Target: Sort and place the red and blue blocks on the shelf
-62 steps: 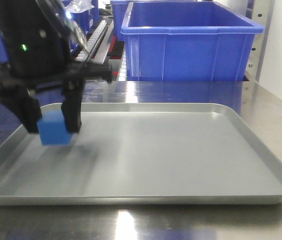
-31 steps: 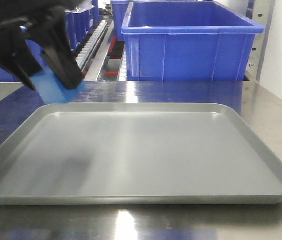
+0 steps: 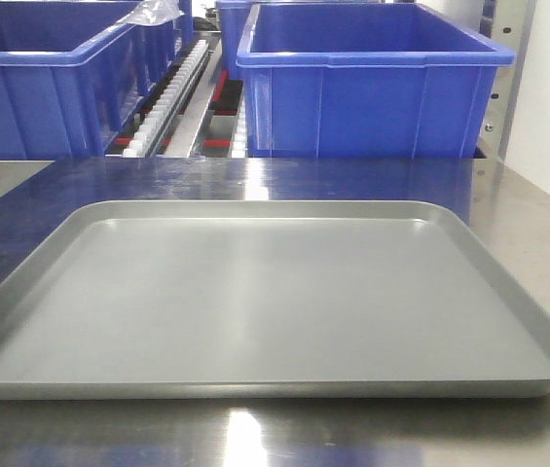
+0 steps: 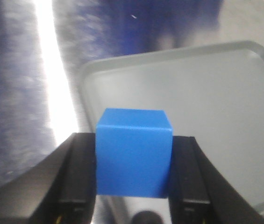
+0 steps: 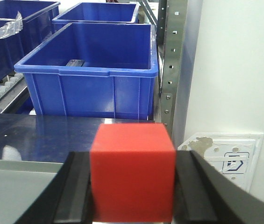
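Tray [image 3: 275, 302] in front of bins [image 3: 372, 88]; left gripper [image 4: 132, 177] clamps blue block [image 4: 134, 149], right gripper [image 5: 132, 191] clamps red block [image 5: 132, 163].

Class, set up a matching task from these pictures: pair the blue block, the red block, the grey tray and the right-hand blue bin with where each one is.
Things:
1. blue block
2. red block
3. grey tray
4. right-hand blue bin

Places:
a. behind the tray
b. held by the right gripper
c. lying flat in front, nothing on it
d. held by the left gripper

Pairs: 1-d; 2-b; 3-c; 4-a
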Action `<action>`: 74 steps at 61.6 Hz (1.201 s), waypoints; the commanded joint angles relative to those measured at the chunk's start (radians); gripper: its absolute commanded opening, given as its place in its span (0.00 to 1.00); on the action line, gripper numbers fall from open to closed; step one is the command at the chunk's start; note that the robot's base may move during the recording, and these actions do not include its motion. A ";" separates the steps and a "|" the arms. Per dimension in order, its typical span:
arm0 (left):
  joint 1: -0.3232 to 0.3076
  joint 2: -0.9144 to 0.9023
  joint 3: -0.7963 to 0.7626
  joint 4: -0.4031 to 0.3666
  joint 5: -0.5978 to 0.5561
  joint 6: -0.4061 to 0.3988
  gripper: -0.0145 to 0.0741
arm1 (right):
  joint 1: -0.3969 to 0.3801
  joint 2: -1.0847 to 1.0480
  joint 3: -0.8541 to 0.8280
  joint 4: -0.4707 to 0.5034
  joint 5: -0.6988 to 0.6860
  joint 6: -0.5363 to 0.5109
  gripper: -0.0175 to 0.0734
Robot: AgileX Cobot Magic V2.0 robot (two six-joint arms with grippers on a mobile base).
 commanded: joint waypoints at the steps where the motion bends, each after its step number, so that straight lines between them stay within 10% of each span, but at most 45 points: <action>1: 0.063 -0.101 0.022 0.005 -0.092 0.005 0.31 | -0.005 0.008 -0.027 -0.001 -0.095 -0.005 0.28; 22: 0.261 -0.396 0.146 0.131 -0.118 0.005 0.31 | -0.005 0.008 -0.027 -0.001 -0.095 -0.005 0.28; 74: 0.301 -0.571 0.146 0.244 -0.198 -0.032 0.31 | -0.005 0.008 -0.027 -0.001 -0.095 -0.005 0.28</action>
